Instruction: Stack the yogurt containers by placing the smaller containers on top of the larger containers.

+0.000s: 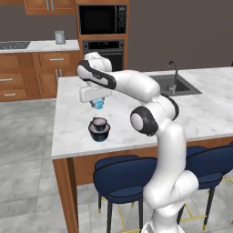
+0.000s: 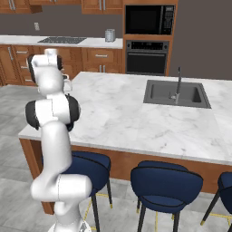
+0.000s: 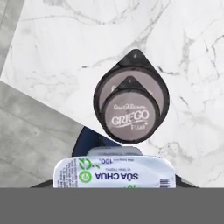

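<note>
1. Marble island counter (image 1: 200,113) in a wood-cabinet kitchen carries the stack.
2. Done: small dark tub (image 3: 130,116) sits nested on the wide dark tub (image 3: 105,85), near the island's front edge.
3. Left: the light-blue cup (image 1: 98,104), grasped in the gripper (image 1: 97,103), hangs just behind and above the stack, not yet placed.

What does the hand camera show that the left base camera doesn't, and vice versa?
Hand view: the printing, GRIEGO on the small dark tub and SUA CHUA on the light-blue cup. Left base view: the white arm, sink, oven, blue stools, and the cup held up above the counter. Both: the small dark tub sitting on the wide dark tub, on the marble counter.
</note>
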You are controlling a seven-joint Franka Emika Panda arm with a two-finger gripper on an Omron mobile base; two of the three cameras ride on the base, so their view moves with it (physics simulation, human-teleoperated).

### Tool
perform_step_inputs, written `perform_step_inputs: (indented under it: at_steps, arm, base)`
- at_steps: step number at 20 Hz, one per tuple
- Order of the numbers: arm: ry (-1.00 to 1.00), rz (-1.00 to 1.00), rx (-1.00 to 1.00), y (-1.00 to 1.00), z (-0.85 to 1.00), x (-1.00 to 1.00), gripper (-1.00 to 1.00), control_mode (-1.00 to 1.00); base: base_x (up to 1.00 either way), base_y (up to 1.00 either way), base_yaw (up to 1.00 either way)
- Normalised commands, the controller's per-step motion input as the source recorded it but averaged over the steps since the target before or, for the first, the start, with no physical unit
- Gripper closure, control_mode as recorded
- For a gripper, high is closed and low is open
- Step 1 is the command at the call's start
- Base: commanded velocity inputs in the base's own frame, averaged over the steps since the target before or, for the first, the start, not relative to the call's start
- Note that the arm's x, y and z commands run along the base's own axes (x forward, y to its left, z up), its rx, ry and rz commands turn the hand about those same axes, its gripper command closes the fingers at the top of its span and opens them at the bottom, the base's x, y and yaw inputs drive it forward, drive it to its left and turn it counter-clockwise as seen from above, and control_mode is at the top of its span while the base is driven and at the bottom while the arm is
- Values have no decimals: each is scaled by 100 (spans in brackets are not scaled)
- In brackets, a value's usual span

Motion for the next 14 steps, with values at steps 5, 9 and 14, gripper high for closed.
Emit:
perform_step_inputs:
  at_steps: [5,9,14]
  arm:
    - [-17,0,0,0,0,-33,100,-100]
    - [-15,0,3,-1,4,0,100,-100]
    - [-18,0,7,-8,11,0,100,-100]
  base:
    - [0,0,0]
    - [0,0,0]
    - [0,0,0]
